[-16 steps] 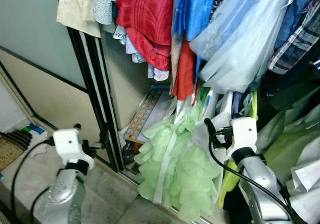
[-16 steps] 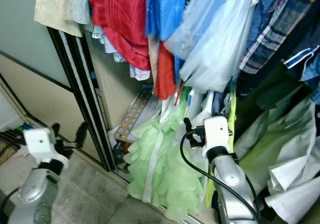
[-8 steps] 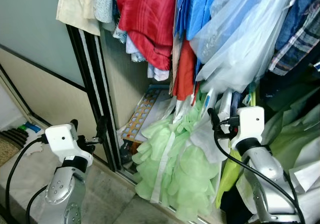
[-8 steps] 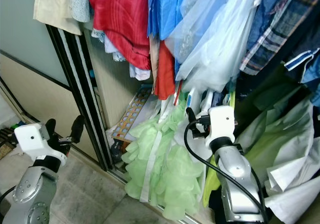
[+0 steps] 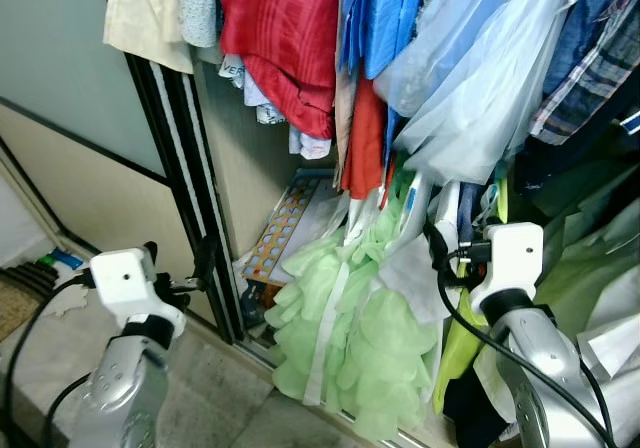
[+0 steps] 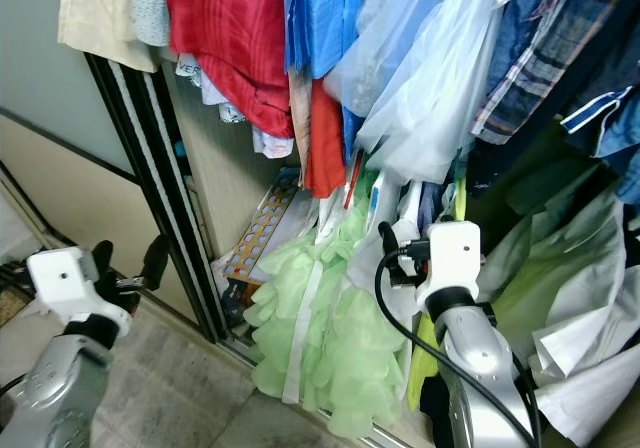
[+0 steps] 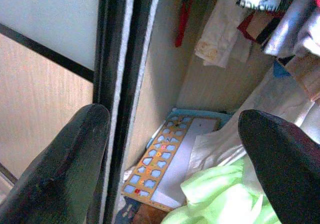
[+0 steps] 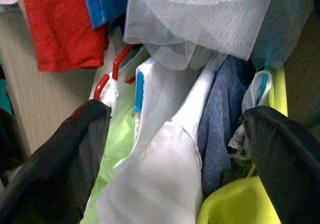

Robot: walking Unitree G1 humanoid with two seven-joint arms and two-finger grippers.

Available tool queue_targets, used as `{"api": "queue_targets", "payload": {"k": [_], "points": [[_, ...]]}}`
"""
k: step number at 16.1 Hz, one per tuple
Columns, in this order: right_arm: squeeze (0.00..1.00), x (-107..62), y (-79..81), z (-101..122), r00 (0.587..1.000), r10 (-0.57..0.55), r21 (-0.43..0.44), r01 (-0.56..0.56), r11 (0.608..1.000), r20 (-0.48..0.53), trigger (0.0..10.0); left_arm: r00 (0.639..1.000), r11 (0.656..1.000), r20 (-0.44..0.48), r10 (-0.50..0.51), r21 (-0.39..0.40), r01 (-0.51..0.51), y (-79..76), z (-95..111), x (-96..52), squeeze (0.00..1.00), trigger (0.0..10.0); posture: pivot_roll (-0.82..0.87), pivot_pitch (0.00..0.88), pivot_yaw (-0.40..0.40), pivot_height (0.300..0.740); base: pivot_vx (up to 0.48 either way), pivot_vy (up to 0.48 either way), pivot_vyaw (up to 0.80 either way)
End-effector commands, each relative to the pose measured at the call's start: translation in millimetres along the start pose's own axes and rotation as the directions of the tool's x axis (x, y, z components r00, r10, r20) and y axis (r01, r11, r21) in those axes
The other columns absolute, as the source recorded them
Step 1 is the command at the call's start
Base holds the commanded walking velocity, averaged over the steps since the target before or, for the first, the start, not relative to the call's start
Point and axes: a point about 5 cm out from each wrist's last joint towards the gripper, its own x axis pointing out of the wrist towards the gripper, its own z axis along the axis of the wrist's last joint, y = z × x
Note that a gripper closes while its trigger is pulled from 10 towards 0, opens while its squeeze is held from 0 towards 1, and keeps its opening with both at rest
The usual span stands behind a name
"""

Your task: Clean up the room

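An open wardrobe holds hanging clothes: a red garment [image 5: 285, 38], blue ones, and a pale mesh cover [image 8: 200, 19]. A light green ruffled garment [image 5: 350, 338] spills out at the bottom. My left gripper [image 5: 178, 263] is open and close to the black sliding door frame [image 5: 185, 168], with nothing between its fingers. In the left wrist view, a tan puzzle board [image 7: 160, 164] leans behind the green cloth. My right gripper [image 8: 175, 119] is open among the low-hanging clothes. It faces a white garment [image 8: 160, 184] with a red hanger [image 8: 107, 79] and a blue hanger [image 8: 138, 91].
Grey tiled floor [image 5: 210, 388] lies in front of the wardrobe. Small items [image 5: 60, 260] sit on the floor at far left. White and pale green bags [image 5: 610, 338] are heaped at the right. A dark plaid shirt [image 5: 590, 58] hangs at upper right.
My right gripper has edged to the right, deeper among the hanging clothes. The left gripper shifted slightly left over the past second, its open fingers now showing by the door frame.
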Motion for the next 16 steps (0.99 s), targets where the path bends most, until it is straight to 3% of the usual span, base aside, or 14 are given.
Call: {"api": "queue_targets", "payload": {"k": [1,4,13,16], "points": [[0.00,-1.5,0.0,1,1.000,0.005,-0.007,-0.006,1.000,-0.004,10.0,1.000,1.000,-0.004,0.009,0.004,-0.009,2.3,3,-3.8,0.00,10.0,-0.06,0.000,-0.008,0.740,0.000,0.000,0.00],[0.00,-8.3,-2.9,-4,1.000,-0.002,-0.005,0.002,1.000,-0.031,10.0,0.999,0.999,-0.040,0.035,-0.003,-0.035,6.9,-3,-18.4,0.00,10.0,-0.05,0.000,-0.018,0.740,0.000,0.000,0.00],[0.00,-14.0,-4.3,0,0.999,-0.012,-0.013,0.011,1.000,-0.032,10.0,0.998,1.000,-0.070,0.003,-0.010,-0.004,-0.3,-3,-17.7,0.00,10.0,-0.07,0.000,-0.009,0.740,0.000,0.000,0.00],[0.00,-15.5,-3.0,1,0.999,-0.004,-0.024,0.003,1.000,-0.032,10.0,0.997,1.000,-0.077,-0.006,-0.012,0.005,-2.5,-4,-18.5,0.00,10.0,-0.07,0.011,-0.008,0.740,0.000,0.000,0.80]]}}
